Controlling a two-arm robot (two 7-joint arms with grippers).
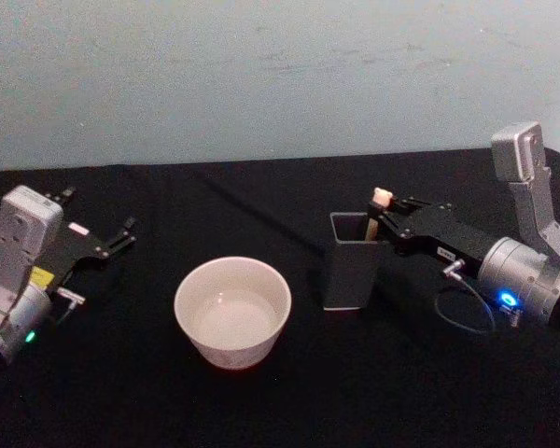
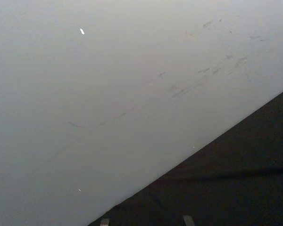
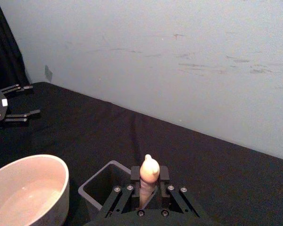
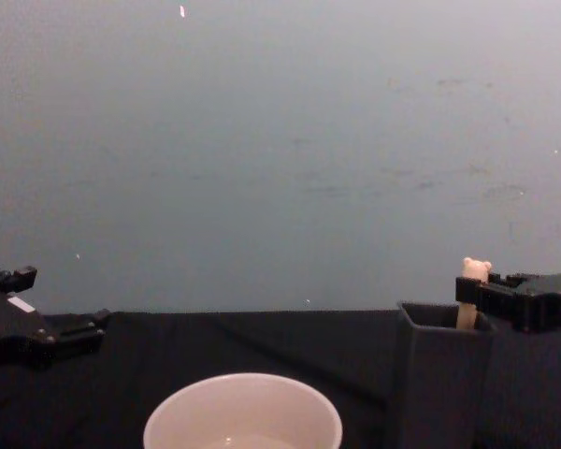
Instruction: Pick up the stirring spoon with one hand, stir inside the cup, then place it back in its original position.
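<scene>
Pickup, seemingly: right gripper [image 1: 381, 224] clamped on the stirring spoon [image 3: 149, 169] in the holder [image 1: 353, 271], left gripper [image 1: 101, 211] spread, idle at left; next, lift straight, then left to the cup [image 1: 226, 353].

We seem to be in a robot test lab, not a home: a bare, scuffed pale wall [image 1: 261, 75] fills the upper frame, and below it a black-draped desk [image 1: 261, 401] has the left gripper [image 1: 101, 210] and right gripper [image 1: 385, 222] at its side edges.

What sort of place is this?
Probably a robot test bench: black-draped table, bare scuffed wall, a cup, and the right gripper closed on a spoon in a grey holder; left gripper idle at left.
</scene>
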